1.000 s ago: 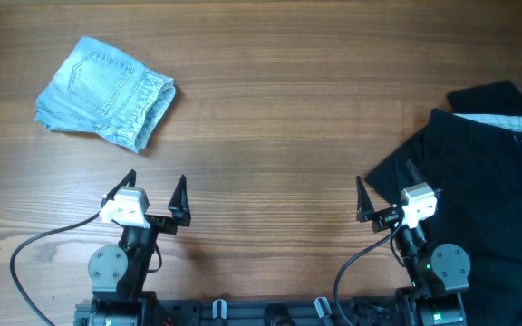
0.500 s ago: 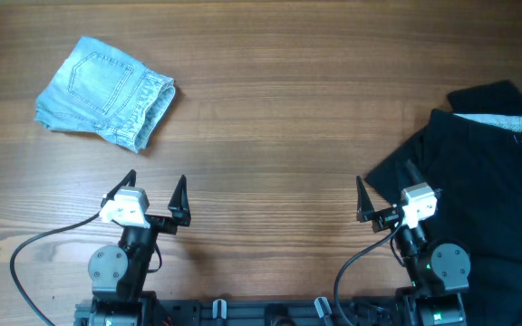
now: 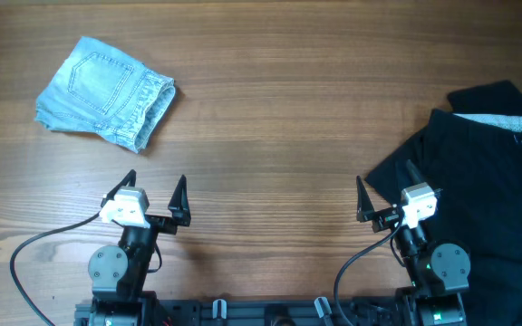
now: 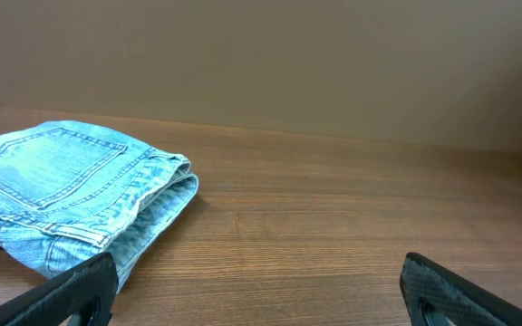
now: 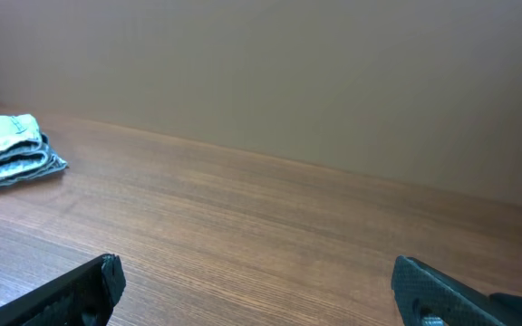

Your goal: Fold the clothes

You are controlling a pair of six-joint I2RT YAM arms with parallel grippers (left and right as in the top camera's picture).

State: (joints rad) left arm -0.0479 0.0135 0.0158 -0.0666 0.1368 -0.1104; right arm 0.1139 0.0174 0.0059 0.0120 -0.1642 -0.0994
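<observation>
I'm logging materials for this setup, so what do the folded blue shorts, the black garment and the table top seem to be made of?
The blue shorts look like washed denim: faded blue, stitched pocket seams. The black garment is matte cloth in loose folds; weave too dark to tell. The table top looks like wood or wood-grain laminate: brown streaks, low sheen.

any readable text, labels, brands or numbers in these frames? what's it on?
None readable in any view.
Denim shorts: stitching only, no legible tag.
Black garment: small mark below its grey edge, too small to read.
Left gripper and right gripper: no legible markings.
</observation>
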